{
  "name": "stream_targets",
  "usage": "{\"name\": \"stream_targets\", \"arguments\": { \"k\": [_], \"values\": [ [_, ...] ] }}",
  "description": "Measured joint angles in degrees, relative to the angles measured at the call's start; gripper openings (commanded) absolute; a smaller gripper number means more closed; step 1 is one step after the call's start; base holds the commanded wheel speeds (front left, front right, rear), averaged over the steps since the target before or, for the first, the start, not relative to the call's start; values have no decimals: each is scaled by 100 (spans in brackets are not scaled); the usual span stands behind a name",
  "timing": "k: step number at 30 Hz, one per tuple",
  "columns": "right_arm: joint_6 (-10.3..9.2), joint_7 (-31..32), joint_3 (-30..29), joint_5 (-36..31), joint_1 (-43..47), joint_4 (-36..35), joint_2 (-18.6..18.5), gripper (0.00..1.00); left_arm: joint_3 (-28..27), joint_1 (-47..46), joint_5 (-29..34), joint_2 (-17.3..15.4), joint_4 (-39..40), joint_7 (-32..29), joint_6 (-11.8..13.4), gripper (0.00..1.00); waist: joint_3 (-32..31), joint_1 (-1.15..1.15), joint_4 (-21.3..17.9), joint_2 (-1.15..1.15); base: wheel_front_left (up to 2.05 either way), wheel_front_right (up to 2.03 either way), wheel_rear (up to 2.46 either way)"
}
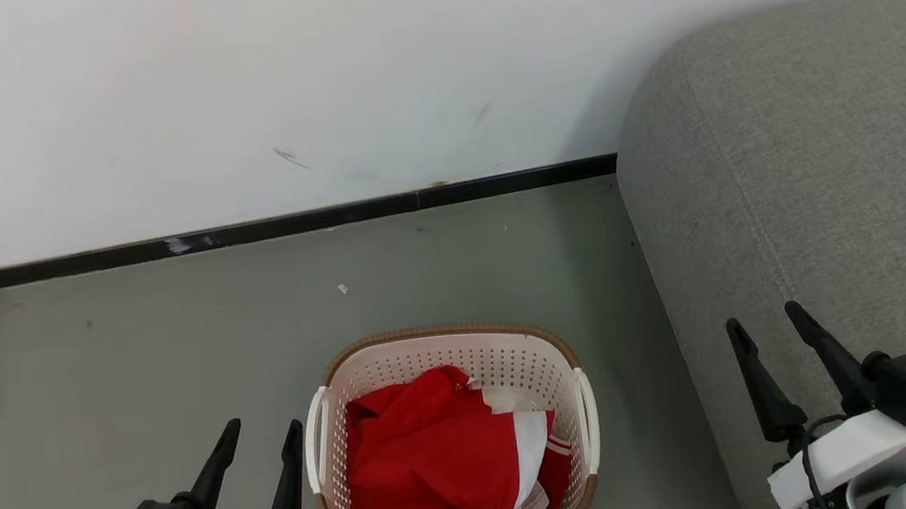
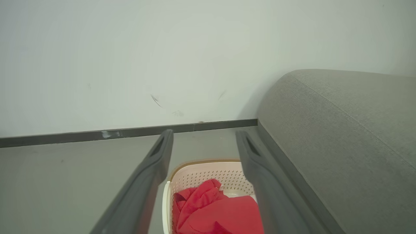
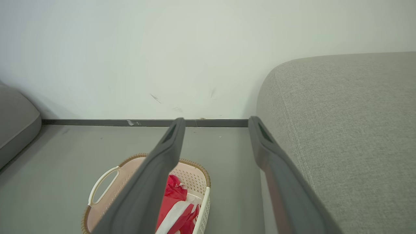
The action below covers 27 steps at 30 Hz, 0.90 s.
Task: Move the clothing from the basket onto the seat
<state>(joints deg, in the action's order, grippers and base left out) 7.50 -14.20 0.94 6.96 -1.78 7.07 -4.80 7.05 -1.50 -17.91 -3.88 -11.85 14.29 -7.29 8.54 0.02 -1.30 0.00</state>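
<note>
The red clothing (image 1: 439, 459) with white panels lies crumpled inside the cream basket (image 1: 445, 347), which stands on the floor at the bottom centre of the head view. The grey-green seat (image 1: 813, 195) rises just right of the basket. My left gripper (image 1: 264, 431) hangs open left of the basket, holding nothing. My right gripper (image 1: 767, 322) is open over the seat's front edge, also holding nothing. The left wrist view looks between its own fingers at the clothing (image 2: 214, 208) and basket (image 2: 208, 169). The right wrist view has the basket (image 3: 195, 169) low and left, the seat (image 3: 351, 130) at right.
A white wall (image 1: 278, 80) with a dark skirting strip (image 1: 267, 227) closes off the floor behind the basket. Grey floor (image 1: 138, 351) spreads out left of the basket. Another grey cushion edge (image 3: 16, 123) sits at the far left of the right wrist view.
</note>
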Motion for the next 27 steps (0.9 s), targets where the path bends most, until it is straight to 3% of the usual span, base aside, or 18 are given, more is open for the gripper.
{"name": "stream_targets", "arguments": {
  "k": [27],
  "values": [
    [0,0,145,0,-755,-171,-27,100,645,-890,96,-38,-257,0,0,100,1200,0,-26,0,0,0,0]
  ]
}}
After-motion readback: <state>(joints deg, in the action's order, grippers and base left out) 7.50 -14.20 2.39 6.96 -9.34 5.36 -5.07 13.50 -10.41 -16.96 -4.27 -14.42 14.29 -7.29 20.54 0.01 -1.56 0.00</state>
